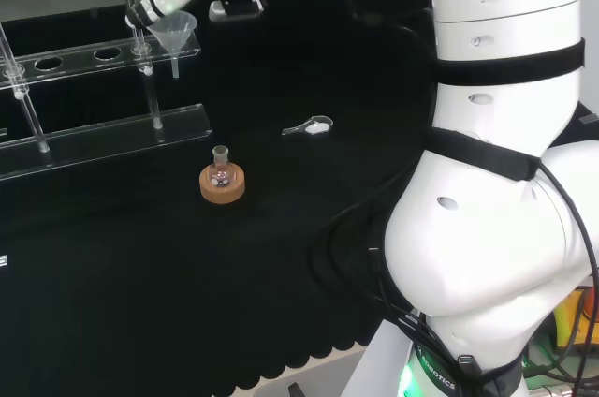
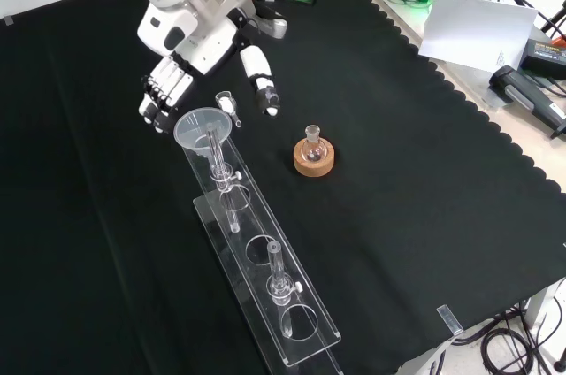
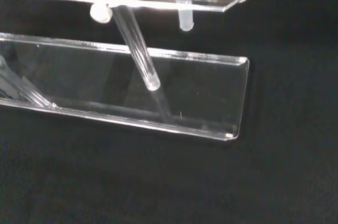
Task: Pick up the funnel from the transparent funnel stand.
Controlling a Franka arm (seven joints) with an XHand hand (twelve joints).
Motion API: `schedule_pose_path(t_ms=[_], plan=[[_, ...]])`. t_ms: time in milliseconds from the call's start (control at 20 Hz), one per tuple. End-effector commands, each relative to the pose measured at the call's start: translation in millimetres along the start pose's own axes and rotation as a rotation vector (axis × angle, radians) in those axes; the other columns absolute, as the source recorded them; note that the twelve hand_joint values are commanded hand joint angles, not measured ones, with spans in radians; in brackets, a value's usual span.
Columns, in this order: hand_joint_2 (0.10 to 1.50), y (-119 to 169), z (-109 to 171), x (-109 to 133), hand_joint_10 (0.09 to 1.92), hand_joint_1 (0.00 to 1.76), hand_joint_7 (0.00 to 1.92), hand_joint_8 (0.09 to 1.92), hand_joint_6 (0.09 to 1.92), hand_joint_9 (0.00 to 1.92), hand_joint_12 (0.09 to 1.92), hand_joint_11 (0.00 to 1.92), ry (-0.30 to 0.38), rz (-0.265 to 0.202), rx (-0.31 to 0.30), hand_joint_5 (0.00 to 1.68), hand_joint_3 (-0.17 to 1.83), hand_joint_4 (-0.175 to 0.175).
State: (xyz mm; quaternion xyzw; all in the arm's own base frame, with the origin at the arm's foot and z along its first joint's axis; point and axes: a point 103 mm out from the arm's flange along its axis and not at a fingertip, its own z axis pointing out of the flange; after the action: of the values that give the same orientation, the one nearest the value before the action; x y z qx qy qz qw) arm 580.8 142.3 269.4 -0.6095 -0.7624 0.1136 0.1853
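A clear funnel [image 1: 173,34] [image 2: 202,127] sits in the end hole of the transparent stand [image 1: 103,139] [image 2: 265,273], its stem hanging below the top shelf. The hand [image 1: 154,6] [image 2: 190,48] hovers just beyond that end of the stand. It is open: the straight fingers [image 2: 164,94] come close to the funnel's rim on one side, and the thumb [image 2: 263,85] is spread out on the other. Nothing is held. In the wrist view I see the funnel's stem tip [image 3: 185,20], the lower end of a glass tube [image 3: 137,49] and the stand's base plate [image 3: 200,97] from close by.
A small flask on a cork ring [image 1: 223,182] [image 2: 314,158] stands on the black cloth near the stand. A small clear scoop [image 1: 309,126] [image 2: 227,107] lies beside the funnel end. A glass tube [image 2: 277,273] stands further along the stand. Cables and boxes lie beyond the cloth's scalloped edge [image 2: 495,127].
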Motion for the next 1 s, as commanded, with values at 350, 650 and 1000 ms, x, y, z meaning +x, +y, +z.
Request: schedule_pose_path(t_ms=[350,650,1000], plan=[[0.56,9,18,5,0.09,0.25,0.03,0.09,0.09,0.01,0.49,0.00,0.001,-0.006,0.024,0.00,-0.01,-0.003],[0.58,11,22,4,0.09,0.28,0.06,0.09,0.09,0.06,0.51,0.00,-0.008,0.011,-0.002,0.00,0.00,-0.010],[0.60,9,21,3,0.48,0.33,0.09,0.32,0.09,0.03,0.87,0.00,-0.039,0.058,-0.093,0.00,0.00,-0.017]])
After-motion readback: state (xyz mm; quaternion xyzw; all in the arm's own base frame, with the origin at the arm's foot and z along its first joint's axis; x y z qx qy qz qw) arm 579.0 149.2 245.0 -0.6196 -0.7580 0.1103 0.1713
